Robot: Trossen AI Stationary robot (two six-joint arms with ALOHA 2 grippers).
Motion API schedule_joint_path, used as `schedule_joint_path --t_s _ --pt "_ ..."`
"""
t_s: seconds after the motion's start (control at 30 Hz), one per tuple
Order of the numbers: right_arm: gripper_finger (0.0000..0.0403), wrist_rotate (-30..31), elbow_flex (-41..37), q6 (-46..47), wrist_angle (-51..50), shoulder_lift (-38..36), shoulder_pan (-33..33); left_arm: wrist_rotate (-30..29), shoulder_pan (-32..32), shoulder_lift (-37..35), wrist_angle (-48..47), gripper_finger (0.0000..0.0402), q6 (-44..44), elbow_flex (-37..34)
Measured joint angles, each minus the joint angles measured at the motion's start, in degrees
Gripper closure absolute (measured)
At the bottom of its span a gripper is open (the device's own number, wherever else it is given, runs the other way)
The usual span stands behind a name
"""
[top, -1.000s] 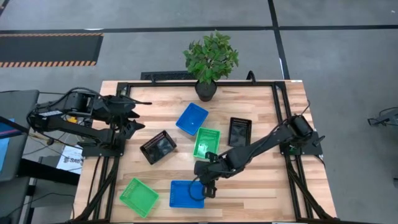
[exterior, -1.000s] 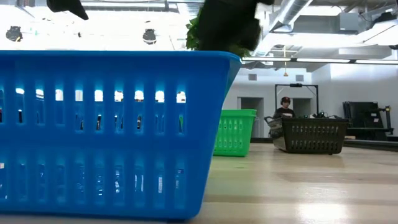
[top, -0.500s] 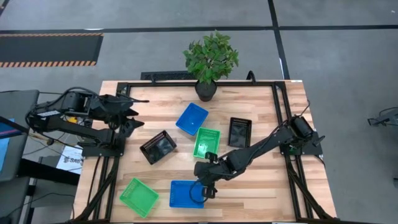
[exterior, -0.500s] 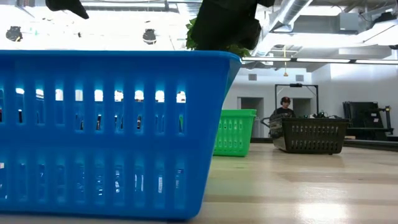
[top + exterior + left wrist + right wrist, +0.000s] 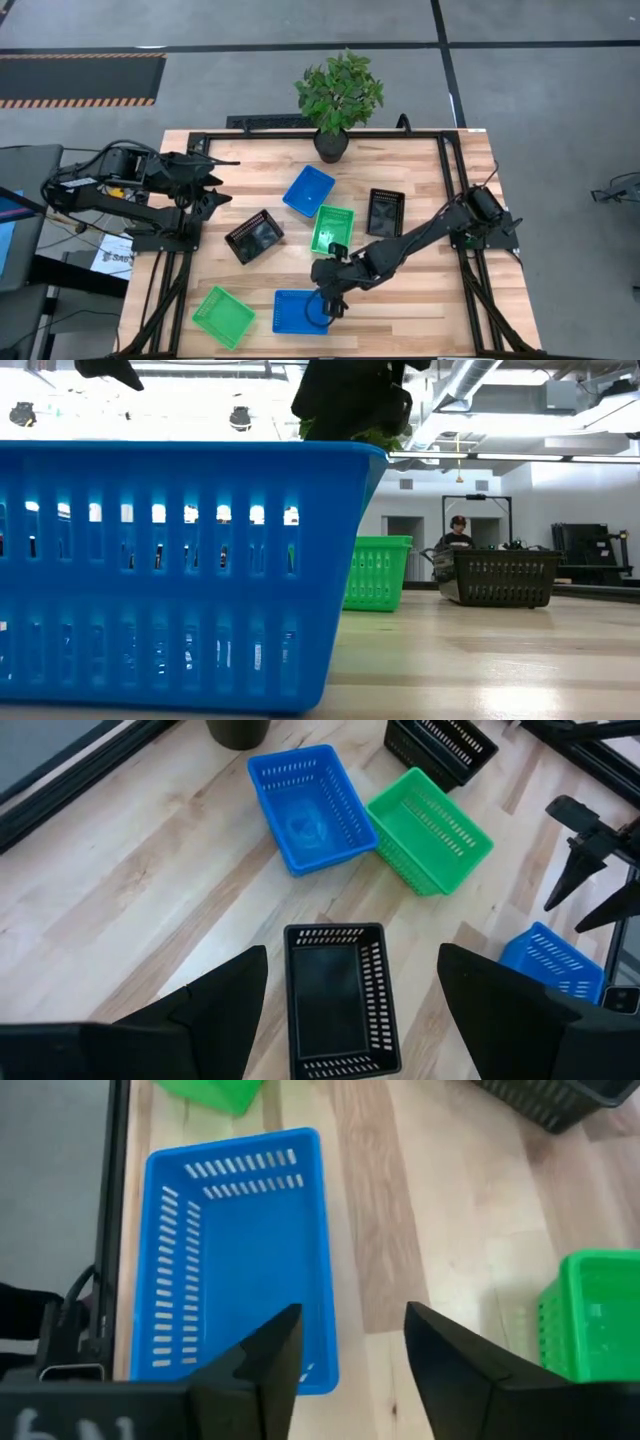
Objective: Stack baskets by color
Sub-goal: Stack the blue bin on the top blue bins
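Note:
Six baskets show on the wooden table. At the near edge sits a blue basket (image 5: 298, 311) on its base, with a green basket (image 5: 222, 316) to its left. Farther back are a black basket (image 5: 254, 236), a second blue basket (image 5: 308, 190), a green basket (image 5: 332, 228) and a black basket (image 5: 385, 211). My right gripper (image 5: 352, 1370) hangs open over the near blue basket's right wall (image 5: 322, 1280), one finger over the inside and one over the table outside, touching nothing that shows. My left gripper (image 5: 350, 1020) is open, raised at the table's left.
A potted plant (image 5: 338, 95) stands at the far edge. Bare wood lies right of the near blue basket (image 5: 440, 1210) and along the table's right side. In the low view a person (image 5: 458, 532) shows in the room beyond the table.
My right gripper has turned a little above the near blue basket, which has stayed where it was on the table.

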Motion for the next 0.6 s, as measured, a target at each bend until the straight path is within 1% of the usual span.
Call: schedule_joint_path --t_s 0.07,0.17,0.23,0.3,0.37,0.43,0.6 --pt "0.0196 0.01 -0.01 -0.55 0.01 0.04 -0.10 -0.10 0.00 0.02 0.00 0.0120 0.02 0.00" --pt "0.0193 0.15 -0.03 -1.95 1.55 2.04 -0.17 -1.16 0.00 0.02 0.02 0.0120 0.46 0.00" --pt "0.0197 -0.01 -0.37 -3.26 1.21 2.87 0.09 -1.48 0.00 -0.02 0.02 0.0120 0.48 0.00" --pt "0.0203 -0.16 0.18 -3.49 4.54 4.62 0.07 -1.51 0.02 -0.01 0.04 0.0120 0.83 0.00" --pt "0.0208 -0.57 -0.05 -3.69 1.92 5.01 0.13 -1.51 0.02 0.01 0.02 0.0120 0.90 0.00" --pt "0.0211 -1.39 -0.09 -3.83 4.17 6.04 -0.08 -1.51 0.02 0.00 0.02 0.0120 0.92 0.00" --pt "0.0213 -3.19 -0.01 -3.68 3.76 6.62 -0.53 -1.51 0.02 0.01 -0.27 0.0120 0.98 0.00"
